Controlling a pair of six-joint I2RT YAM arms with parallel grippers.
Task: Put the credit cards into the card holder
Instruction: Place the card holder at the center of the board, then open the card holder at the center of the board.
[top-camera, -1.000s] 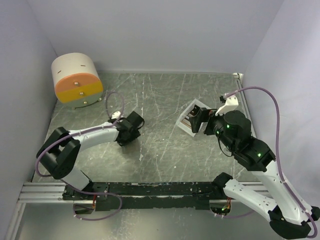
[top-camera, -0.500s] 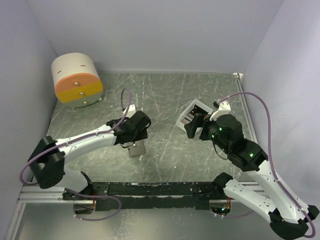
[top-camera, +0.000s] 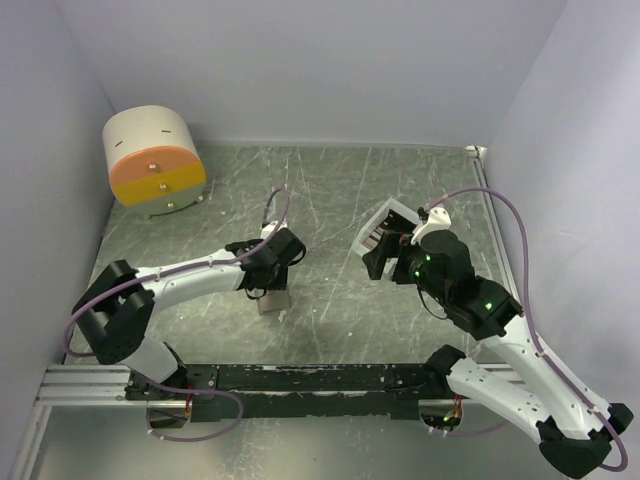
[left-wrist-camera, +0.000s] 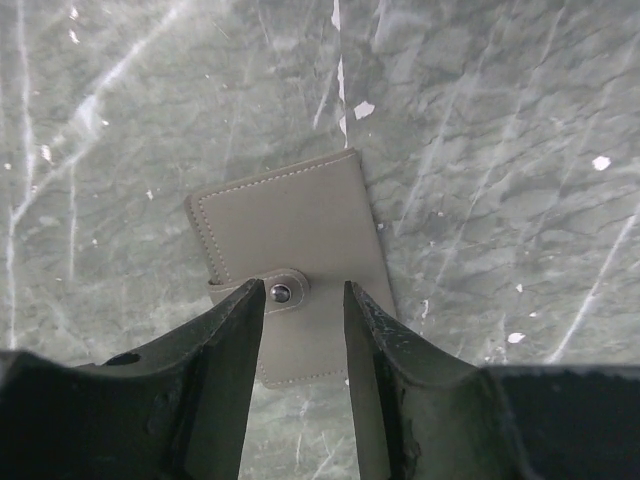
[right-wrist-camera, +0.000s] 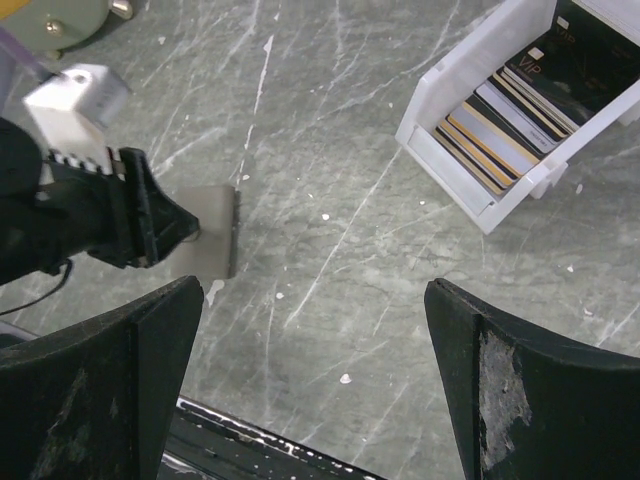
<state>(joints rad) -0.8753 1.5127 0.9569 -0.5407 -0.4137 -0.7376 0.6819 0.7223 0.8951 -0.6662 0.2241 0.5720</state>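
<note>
Taupe-grey and snapped shut, the card holder (left-wrist-camera: 290, 235) lies flat on the counter (left-wrist-camera: 500, 150), near and left of centre. We judge that opening it is the step in hand: the snap tab (left-wrist-camera: 275, 292) must come undone before any card goes in. The left gripper (left-wrist-camera: 297, 335) sits over its snap side, jaws part-way apart astride the tab, clasping nothing. Far right, the credit cards (right-wrist-camera: 520, 95) stand in a white tray (right-wrist-camera: 440, 110), with the right gripper (right-wrist-camera: 315, 390) spread wide nearby.

Only "VIP" is legible, printed on a dark card (right-wrist-camera: 562, 78) among the credit cards (right-wrist-camera: 500, 118) in the white tray (right-wrist-camera: 447, 88).
</note>
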